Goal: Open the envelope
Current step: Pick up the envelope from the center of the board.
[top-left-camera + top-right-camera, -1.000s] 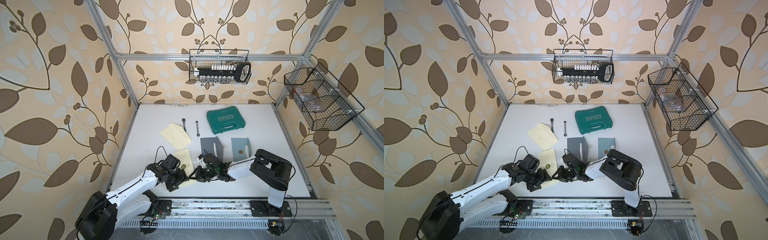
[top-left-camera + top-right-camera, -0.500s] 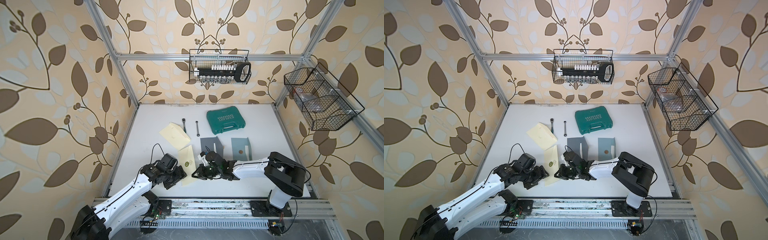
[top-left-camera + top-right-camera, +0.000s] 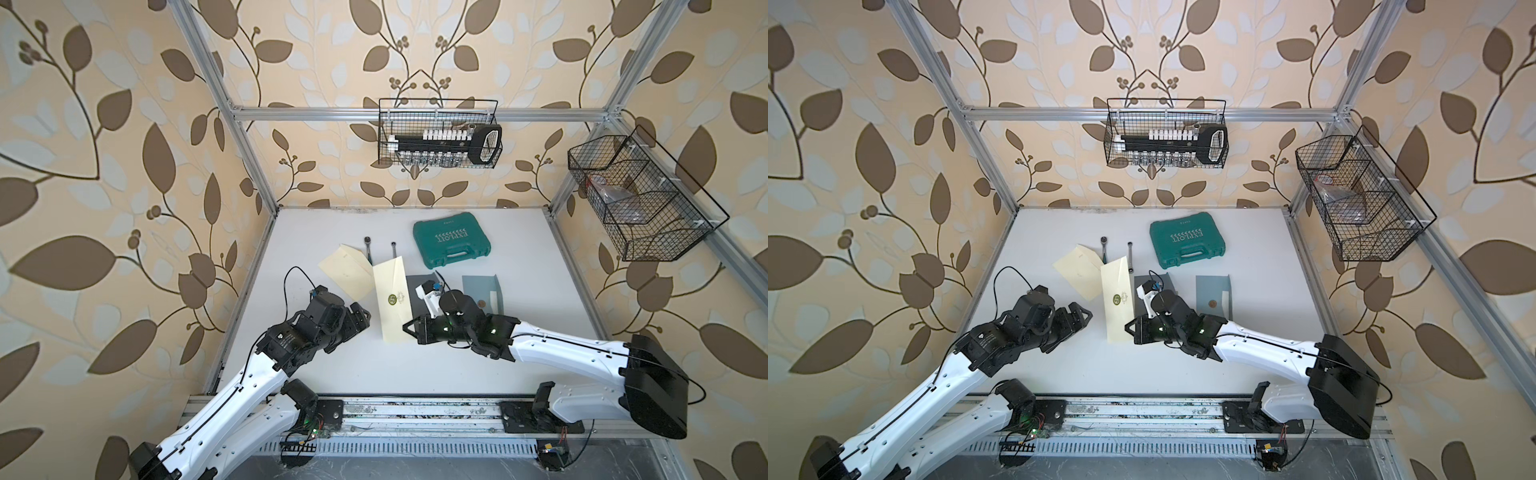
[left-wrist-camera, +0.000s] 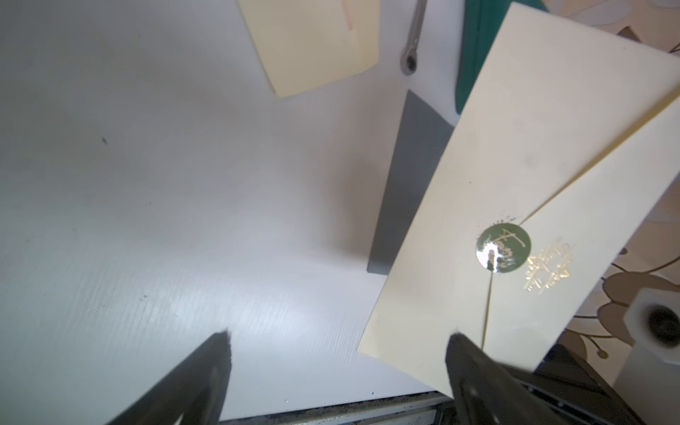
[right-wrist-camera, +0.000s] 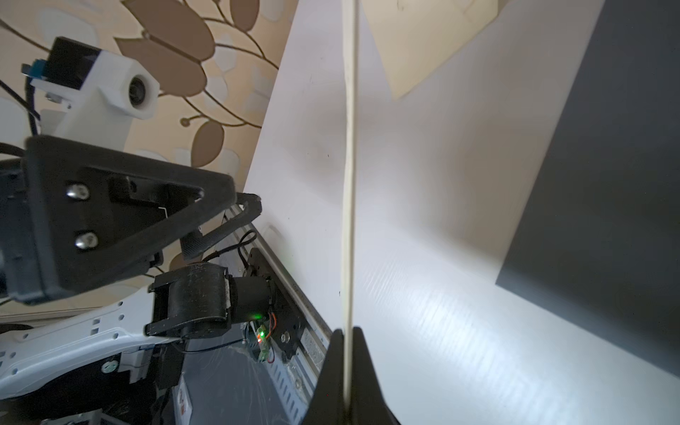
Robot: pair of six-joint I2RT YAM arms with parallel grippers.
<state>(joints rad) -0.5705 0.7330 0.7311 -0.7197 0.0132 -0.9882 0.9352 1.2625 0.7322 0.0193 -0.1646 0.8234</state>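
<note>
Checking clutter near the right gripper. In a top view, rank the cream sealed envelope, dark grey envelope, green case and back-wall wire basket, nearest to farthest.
1. cream sealed envelope: its near corner pinched in the right gripper.
2. dark grey envelope: flat, just beyond the gripper.
3. green case: farther back, slightly to the right.
4. wire basket: hanging on the back wall.

Both top views: cam head high at front of rig, tilted steeply down & toward back wall (image 3: 324, 166); wide, far off, whole bench (image 3: 415, 365) in shot, near-identical framing w/ small sideways shift. Left wrist cam: close over bench, looks out between left hand (image 4: 338, 338) tips; cream envelope (image 4: 515, 184) seen face-on, sticker side. Right wrist cam: v. close, looks along right hand (image 5: 347, 335); same cream envelope edge-on. All 4 views share it & bench patch around it.
</note>
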